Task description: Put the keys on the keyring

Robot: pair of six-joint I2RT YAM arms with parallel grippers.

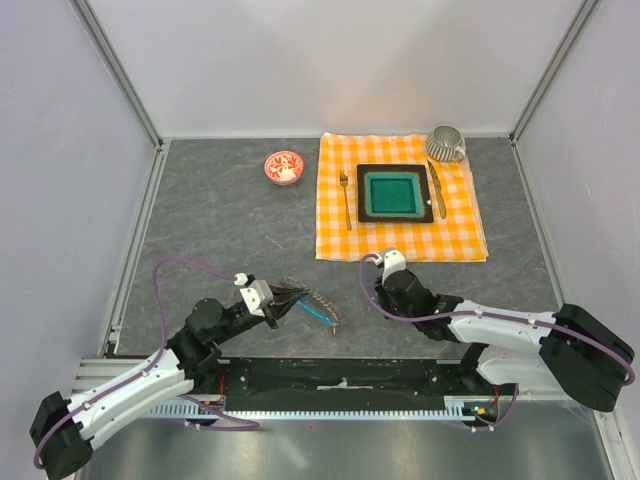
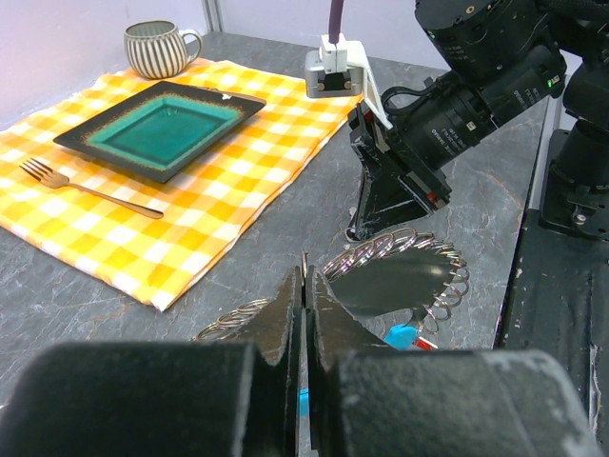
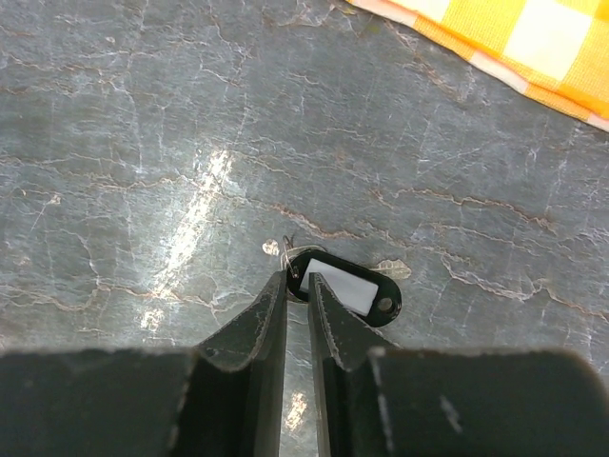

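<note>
Left hand [image 2: 304, 286] is pinched fully closed on the wire of the keyring [image 2: 385, 241], whose coil is held up in the air just beyond its tips, lower centre. Right hand [image 3: 298, 282], fingers barely parted, straddles one end of a black-tagged key [image 3: 347, 290] at frame centre; whether it grips is unclear.

Left of the checked cloth [image 1: 335, 240], open bench [image 1: 210, 220], broken only by a small red-and-white bowl [image 1: 283, 167] toward the back. On the cloth, crowded: plate [image 1: 395, 193], fork [image 1: 346, 200], knife [image 1: 437, 188], mug [image 1: 447, 145]. Just off its near edge, blocked by the right fingers [image 3: 252, 333], pinched on a black-tagged key [image 3: 347, 290]. Near-left of the cloth, blocked by the keyring [image 1: 318, 305] clamped in the left fingers [image 2: 276, 319]; only a narrow lane between keyring and right fingers. Right of the cloth, a slim bare strip.
</note>
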